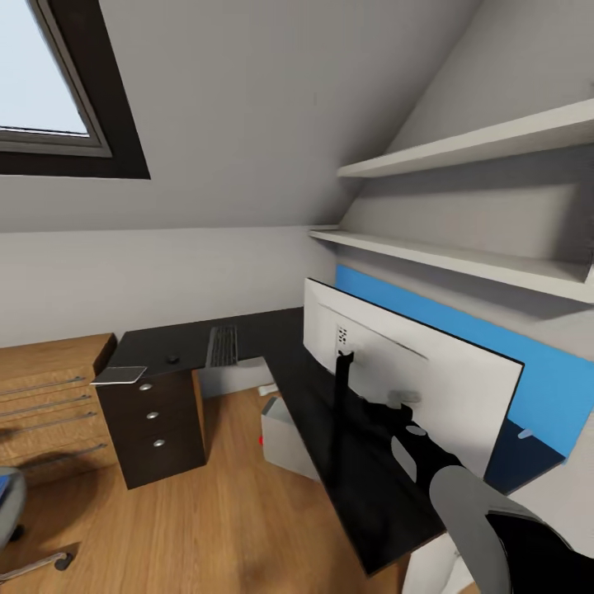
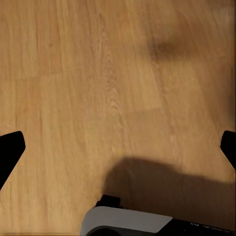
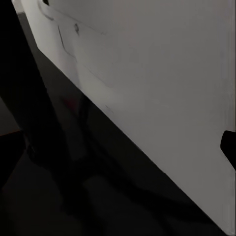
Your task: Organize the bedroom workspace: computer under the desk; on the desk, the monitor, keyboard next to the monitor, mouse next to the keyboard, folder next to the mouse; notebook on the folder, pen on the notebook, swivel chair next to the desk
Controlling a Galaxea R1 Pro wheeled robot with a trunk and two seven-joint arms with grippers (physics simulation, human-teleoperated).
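Head view: right gripper point(image 1: 345, 363) raised over the desk point(image 1: 330, 429), its dark fingers against the pale back panel of the monitor point(image 1: 412, 388), which stands on the long wing with its screen facing the blue wall panel point(image 1: 544, 388). Whether the jaws pinch the monitor or merely rest against it, cannot tell. Keyboard point(image 1: 222, 345) and mouse point(image 1: 172, 359) lie on the short wing, near each other; notebook point(image 1: 120, 375) overhangs the desk corner above the drawer unit point(image 1: 157, 429). Computer point(image 1: 285, 437) sits on the floor under the desk. Swivel chair point(image 1: 12, 528) at lower left, well apart from the desk. Left wrist view: left gripper point(image 2: 118, 147) spread wide over wooden floor point(image 2: 98, 73), empty. Judgement: monitor looks to face the wrong way; turn it slowly about its stand, pushing low to avoid tipping.
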